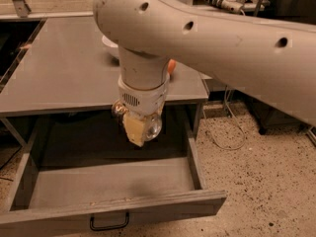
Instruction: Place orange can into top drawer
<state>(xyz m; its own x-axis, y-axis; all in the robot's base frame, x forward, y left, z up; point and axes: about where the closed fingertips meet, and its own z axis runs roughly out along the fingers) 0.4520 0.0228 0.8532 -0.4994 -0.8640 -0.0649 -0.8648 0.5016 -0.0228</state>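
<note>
The top drawer (163, 210) stands pulled out under the grey table, wide and shallow, with a small black handle (108, 224) on its front panel. Its grey floor is bare. My gripper (137, 128) points down from the big white arm, over the back half of the open drawer and just in front of the table's edge. It is shut on the orange can (118, 110), of which only shiny metal shows on either side of the pale fingers (134, 132). The can hangs above the drawer floor without touching it.
On the grey tabletop (64, 73), a white bowl (109, 44) and a round orange fruit (171, 66) are mostly hidden behind the arm. A cable (232, 132) lies on the speckled floor at right. Dark equipment stands at far right.
</note>
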